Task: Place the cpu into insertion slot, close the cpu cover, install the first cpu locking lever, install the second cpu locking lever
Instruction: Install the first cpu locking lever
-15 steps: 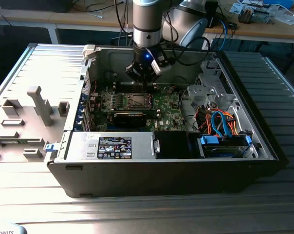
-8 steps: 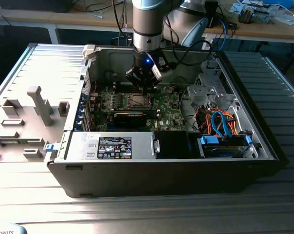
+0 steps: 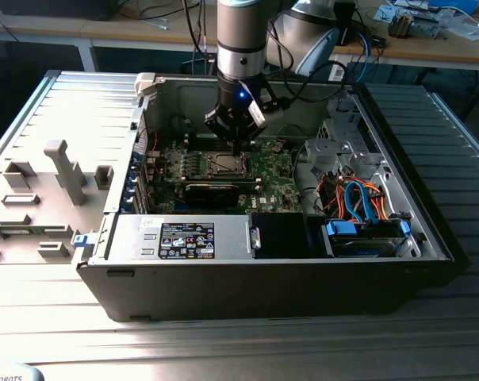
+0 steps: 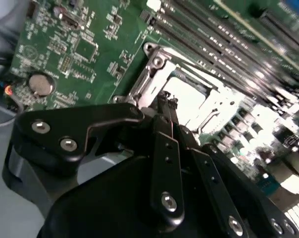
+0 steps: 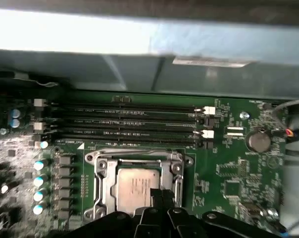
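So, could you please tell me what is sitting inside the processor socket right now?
The silver chip lies in the socket, framed by the metal cover. The gripper hides the chip's near edge, so the seating there cannot be seen.

Premises: a robotics or electronics laboratory. Evidence: an opened desktop computer case (image 3: 263, 238) with its green circuit board (image 3: 224, 171) exposed lies on a ribbed metal bench (image 3: 81, 103). Grey fixture blocks (image 3: 65, 171) stand at the exterior view's left. Cluttered wooden desks (image 3: 430, 44) with trailing cables (image 3: 192, 32) line the far side.
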Robot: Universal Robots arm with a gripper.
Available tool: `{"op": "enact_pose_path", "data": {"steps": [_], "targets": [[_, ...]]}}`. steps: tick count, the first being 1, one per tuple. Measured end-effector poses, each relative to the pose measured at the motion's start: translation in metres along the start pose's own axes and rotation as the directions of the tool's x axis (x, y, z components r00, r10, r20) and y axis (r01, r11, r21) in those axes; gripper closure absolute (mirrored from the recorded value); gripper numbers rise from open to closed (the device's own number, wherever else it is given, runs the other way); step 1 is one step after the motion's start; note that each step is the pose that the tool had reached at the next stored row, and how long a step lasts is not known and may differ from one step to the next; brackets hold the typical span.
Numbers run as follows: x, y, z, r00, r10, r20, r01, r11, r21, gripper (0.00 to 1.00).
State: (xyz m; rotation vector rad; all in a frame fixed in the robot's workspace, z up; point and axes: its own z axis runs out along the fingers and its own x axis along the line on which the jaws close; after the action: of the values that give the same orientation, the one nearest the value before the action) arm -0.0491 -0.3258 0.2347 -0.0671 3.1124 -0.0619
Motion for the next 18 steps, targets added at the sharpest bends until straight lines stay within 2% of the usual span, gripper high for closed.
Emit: {"op": "enact_pose_path", "data": {"steps": [4, 6, 7, 8, 18], "targets": [[-0.0005, -0.0008, -0.0196, 1.0, 0.0, -0.0002, 0.0, 1.0, 0.0036, 0.89], [-0.0009, -0.0014, -0.0337, 1.0, 0.0, -0.0003, 0.0, 1.0, 0.0071, 0.89], [-0.001, -0.0015, -0.0375, 1.0, 0.0, -0.0004, 0.0, 1.0, 0.0091, 0.89], [-0.001, -0.0015, -0.0383, 1.0, 0.0, -0.0005, 0.0, 0.9999, 0.0109, 0.89], [-0.001, -0.0016, -0.0385, 1.0, 0.0, -0.0005, 0.0, 0.9999, 0.0122, 0.89]]}}
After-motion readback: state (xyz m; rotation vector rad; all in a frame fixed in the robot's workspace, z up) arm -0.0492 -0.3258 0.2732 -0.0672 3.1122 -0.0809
